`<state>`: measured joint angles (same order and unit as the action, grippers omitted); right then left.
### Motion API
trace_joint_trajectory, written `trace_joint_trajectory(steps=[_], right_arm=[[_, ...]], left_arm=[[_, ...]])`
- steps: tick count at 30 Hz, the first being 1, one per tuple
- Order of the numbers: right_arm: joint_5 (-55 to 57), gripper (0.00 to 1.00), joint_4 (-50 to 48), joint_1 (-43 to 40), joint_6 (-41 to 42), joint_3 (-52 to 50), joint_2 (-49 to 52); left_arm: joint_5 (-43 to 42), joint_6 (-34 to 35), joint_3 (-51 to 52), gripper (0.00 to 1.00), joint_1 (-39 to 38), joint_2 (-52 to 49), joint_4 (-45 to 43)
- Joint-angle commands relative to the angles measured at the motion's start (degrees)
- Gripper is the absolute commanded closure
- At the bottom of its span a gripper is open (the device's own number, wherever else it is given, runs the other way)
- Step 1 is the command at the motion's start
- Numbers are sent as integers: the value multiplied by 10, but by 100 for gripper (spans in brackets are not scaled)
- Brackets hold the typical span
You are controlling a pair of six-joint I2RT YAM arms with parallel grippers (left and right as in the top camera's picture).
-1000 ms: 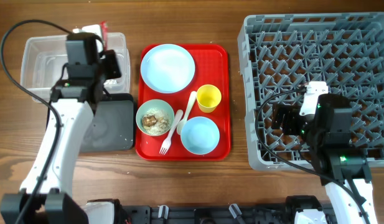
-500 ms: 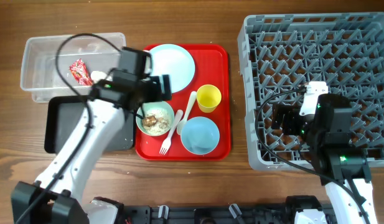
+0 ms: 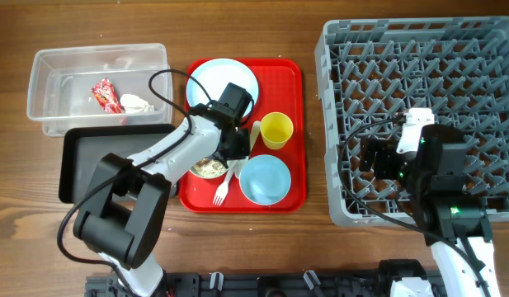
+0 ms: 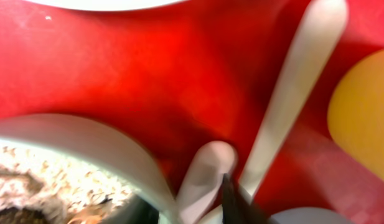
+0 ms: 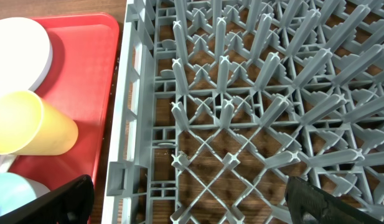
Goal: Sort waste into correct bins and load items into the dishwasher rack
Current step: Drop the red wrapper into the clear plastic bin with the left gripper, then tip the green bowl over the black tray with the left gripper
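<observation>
My left gripper (image 3: 233, 153) is low over the red tray, at the right rim of the pale green bowl (image 3: 203, 167). The bowl holds rice with brown bits (image 4: 48, 186). In the left wrist view my fingers (image 4: 188, 208) are apart, one inside the bowl (image 4: 111, 146) and one by the white fork's handle (image 4: 207, 168). The white spoon (image 4: 291, 93) and yellow cup (image 4: 366, 118) lie just right. The red wrapper (image 3: 106, 95) and white tissue (image 3: 137, 102) lie in the clear tub (image 3: 48, 58). My right gripper (image 5: 192, 205) hangs open and empty over the grey rack (image 5: 254, 81).
The red serving tray (image 3: 295, 82) also holds the pale blue plate (image 3: 217, 78) and pale blue bowl (image 3: 264, 179). The black tray (image 3: 97, 161) sits below the tub. The rack (image 3: 419, 49) fills the right side, with my right arm (image 3: 427, 165) over its front left part.
My left arm swung from over the clear tub rightward and down to the green bowl on the red tray. The wrapper and tissue now show in the tub. The right arm has not moved.
</observation>
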<state>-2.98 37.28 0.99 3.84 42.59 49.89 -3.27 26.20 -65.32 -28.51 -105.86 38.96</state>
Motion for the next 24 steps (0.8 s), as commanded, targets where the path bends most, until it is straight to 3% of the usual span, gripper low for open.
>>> trace_joint_trajectory(steps=[1,8,10,13,24], right_arm=[[-9,0,-1,2,8,13,0],[-9,0,-1,2,8,13,0],[-9,0,-1,2,8,13,0],[-9,0,-1,2,8,13,0],[-10,0,-1,2,8,13,0]], left_arm=[[-1,0,-2,96,-2,-3,3],[2,0,-25,96,5,124,54],[1,-5,-25,96,61,206,133],[-37,-60,-25,96,137,237,166],[-522,-397,56,96,480,171,190]])
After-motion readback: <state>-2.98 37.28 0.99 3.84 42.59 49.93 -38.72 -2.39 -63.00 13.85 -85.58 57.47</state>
